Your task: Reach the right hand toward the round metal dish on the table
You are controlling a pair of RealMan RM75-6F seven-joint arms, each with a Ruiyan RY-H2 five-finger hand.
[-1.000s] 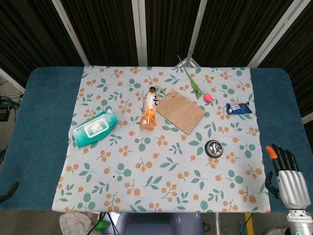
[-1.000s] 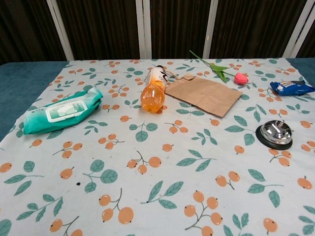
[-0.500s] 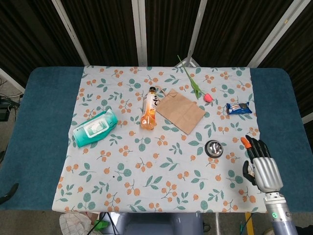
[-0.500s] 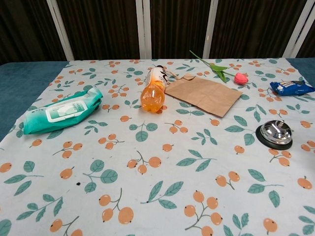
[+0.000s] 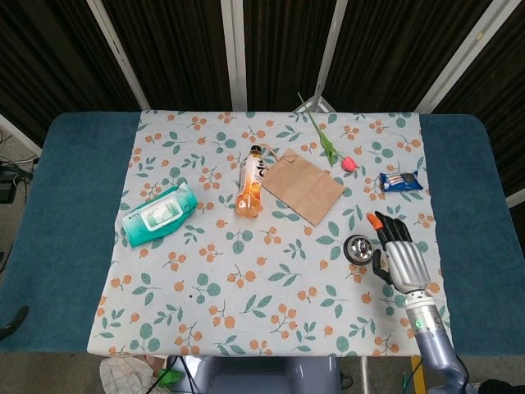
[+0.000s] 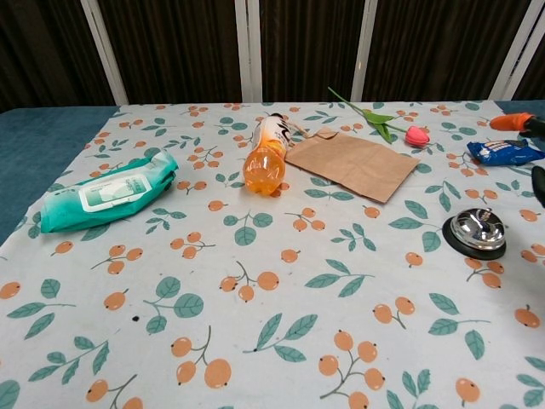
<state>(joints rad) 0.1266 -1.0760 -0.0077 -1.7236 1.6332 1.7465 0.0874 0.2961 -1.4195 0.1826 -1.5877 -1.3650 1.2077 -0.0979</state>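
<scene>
The round metal dish (image 5: 358,248) is a shiny dome on a black base, on the right side of the floral cloth; the chest view shows the dish (image 6: 475,232) at its right edge. My right hand (image 5: 397,256) hovers just right of the dish, fingers stretched out and apart, holding nothing. An orange fingertip (image 6: 508,122) and a dark part of that hand enter the chest view at the right border. My left hand is only partly visible, at the head view's left edge.
A blue snack packet (image 5: 401,181) lies beyond the dish. A brown paper bag (image 5: 302,185), an orange drink bottle (image 5: 250,183), a pink tulip (image 5: 348,163) and a teal wipes pack (image 5: 160,214) lie further left. The floral cloth (image 5: 271,287) covers a blue table.
My right hand has travelled from the table's right front corner leftward and forward, ending beside the metal dish. It now shows at the chest view's right edge.
</scene>
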